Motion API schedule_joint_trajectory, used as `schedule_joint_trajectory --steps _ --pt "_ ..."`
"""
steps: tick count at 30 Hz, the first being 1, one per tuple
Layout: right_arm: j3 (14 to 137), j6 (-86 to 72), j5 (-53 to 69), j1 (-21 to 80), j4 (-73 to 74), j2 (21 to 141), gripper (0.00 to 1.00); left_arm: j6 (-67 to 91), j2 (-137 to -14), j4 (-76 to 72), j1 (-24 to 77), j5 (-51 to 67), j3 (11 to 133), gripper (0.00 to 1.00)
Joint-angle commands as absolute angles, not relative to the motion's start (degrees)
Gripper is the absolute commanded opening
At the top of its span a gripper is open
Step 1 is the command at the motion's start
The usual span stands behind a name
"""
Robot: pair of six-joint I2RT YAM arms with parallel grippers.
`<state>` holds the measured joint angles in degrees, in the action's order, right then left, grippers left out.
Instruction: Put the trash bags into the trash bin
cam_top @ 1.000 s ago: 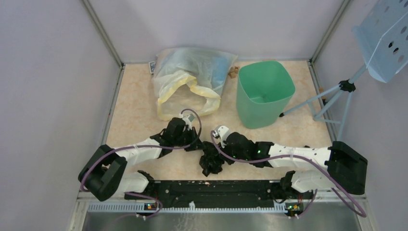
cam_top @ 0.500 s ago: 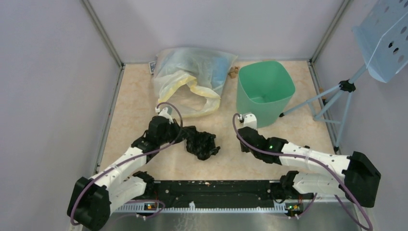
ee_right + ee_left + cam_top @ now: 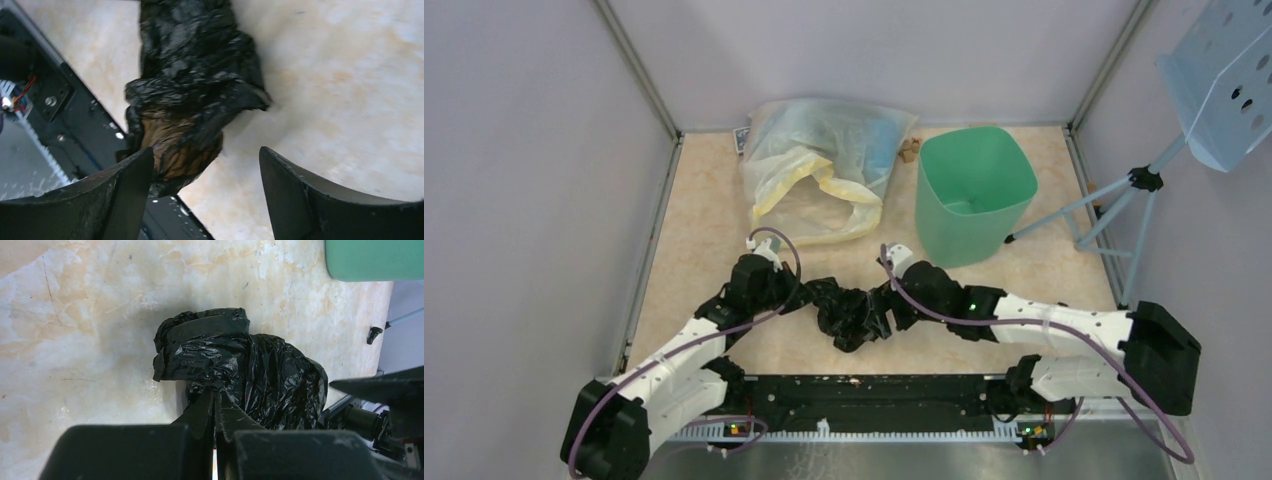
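- Item: trash bag (image 3: 849,312), black, crumpled into a glossy wad. It lies on the tabletop (image 3: 704,220) near the trash bin (image 3: 974,190), on the bin's arm-base side and a little to its left. It is not in the bin.
- My left gripper (image 3: 216,395): pinched flat on a fold at the bag's edge farthest from the bin.
- My right gripper (image 3: 205,155): spread wide and holding nothing. It straddles the bag's bin-side end, which sits closer to one finger than the other.
- Step in hand, as I judge it: take a second hold with the right.
- Method: centre the wad first, then close on a thick bunch (a thin film would slip). Keep the fingertips off the tabletop.
- Then: pull both ends apart, stretch the bag out over the table, and release there with the left.
- Nearby: clear bag (image 3: 824,160), just left of the bin. Leave it alone.
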<state>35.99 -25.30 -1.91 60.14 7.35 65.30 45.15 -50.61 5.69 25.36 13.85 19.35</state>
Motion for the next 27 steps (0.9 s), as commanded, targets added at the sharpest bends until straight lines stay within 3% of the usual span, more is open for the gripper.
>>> schedule_joint_trajectory --steps 1,2,4,11,18,27 --pt "39.79 -25.98 3.08 64.73 2.00 70.08 0.76 46.18 -49.64 6.56 25.24 12.77 21.09 0.00" --pt "39.81 -26.38 3.08 65.37 1.84 71.32 0.75 46.61 -49.66 6.98 25.16 12.21 21.06 0.00" --pt "39.45 -27.52 2.63 65.65 1.73 73.07 0.63 47.63 -49.58 7.41 25.21 11.19 20.88 0.00" --pt "39.09 -29.03 -3.87 65.65 7.40 71.27 0.00 48.08 -49.07 9.22 22.83 6.04 22.24 0.00" --pt "43.68 -31.69 -19.60 63.50 26.11 65.64 0.00 43.76 -56.29 11.47 15.30 2.05 28.46 0.00" --pt "38.72 -33.49 -16.83 54.76 28.04 51.20 0.00 41.11 -66.58 8.86 12.13 6.63 37.57 0.00"
